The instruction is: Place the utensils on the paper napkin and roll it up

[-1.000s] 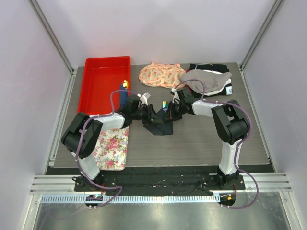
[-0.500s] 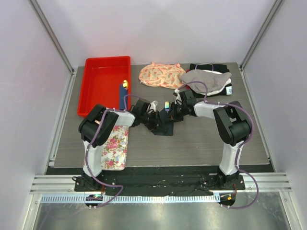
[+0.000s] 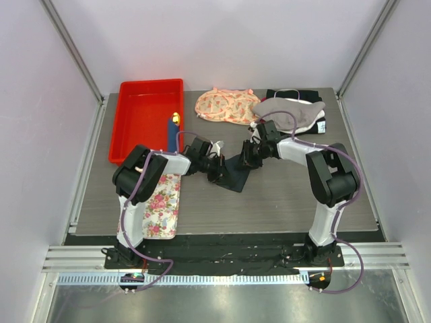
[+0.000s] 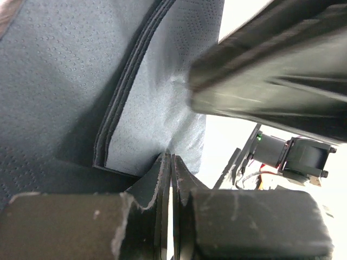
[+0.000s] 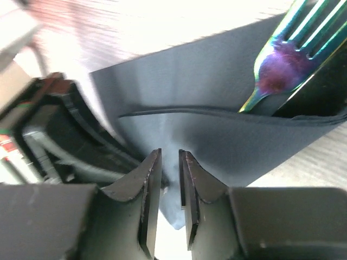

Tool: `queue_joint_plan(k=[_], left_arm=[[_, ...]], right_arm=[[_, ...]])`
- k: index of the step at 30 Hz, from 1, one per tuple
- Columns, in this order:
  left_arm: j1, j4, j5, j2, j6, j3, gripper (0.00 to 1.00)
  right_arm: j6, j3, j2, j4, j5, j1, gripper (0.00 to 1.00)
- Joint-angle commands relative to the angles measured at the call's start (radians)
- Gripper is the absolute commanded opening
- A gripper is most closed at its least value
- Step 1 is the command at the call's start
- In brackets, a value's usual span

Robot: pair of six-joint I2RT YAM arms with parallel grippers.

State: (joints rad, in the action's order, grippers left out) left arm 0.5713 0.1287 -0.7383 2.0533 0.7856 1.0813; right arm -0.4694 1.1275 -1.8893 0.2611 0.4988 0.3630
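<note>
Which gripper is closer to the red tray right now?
Left. The left gripper is just right of the red tray's near right corner, at the paper napkin's left edge. The right gripper is farther right, on the paper napkin's opposite side.

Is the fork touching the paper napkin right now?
Touching. The right wrist view shows the fork tucked into a fold of the paper napkin, its handle hidden inside.

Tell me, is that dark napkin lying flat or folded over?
Folded: the paper napkin doubles over the fork, whose tines poke out of the fold.
</note>
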Motion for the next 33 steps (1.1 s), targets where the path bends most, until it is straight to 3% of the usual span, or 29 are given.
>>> queue_joint_plan(k=[1, 8, 13, 24, 33], left_arm=[[-0.008, -0.077, 0.070, 0.039, -0.052, -0.003, 0.07], [-0.010, -0.069, 0.079, 0.034, -0.045, -0.011, 0.07], [-0.019, -0.060, 0.089, 0.024, -0.037, -0.015, 0.07], [-0.028, 0.046, 0.062, -0.159, -0.049, -0.055, 0.28], [-0.002, 0.061, 0.085, -0.115, -0.013, -0.023, 0.24]], right_arm=[[0.005, 0.049, 0.107, 0.017, 0.078, -0.006, 0.28], [-0.002, 0.006, 0.073, 0.013, 0.086, 0.001, 0.24], [0.026, 0.003, -0.025, 0.012, 0.052, 0.004, 0.16], [0.149, 0.003, -0.148, 0.050, 0.017, 0.005, 0.02], [0.176, 0.018, -0.159, 0.041, 0.037, 0.005, 0.02]])
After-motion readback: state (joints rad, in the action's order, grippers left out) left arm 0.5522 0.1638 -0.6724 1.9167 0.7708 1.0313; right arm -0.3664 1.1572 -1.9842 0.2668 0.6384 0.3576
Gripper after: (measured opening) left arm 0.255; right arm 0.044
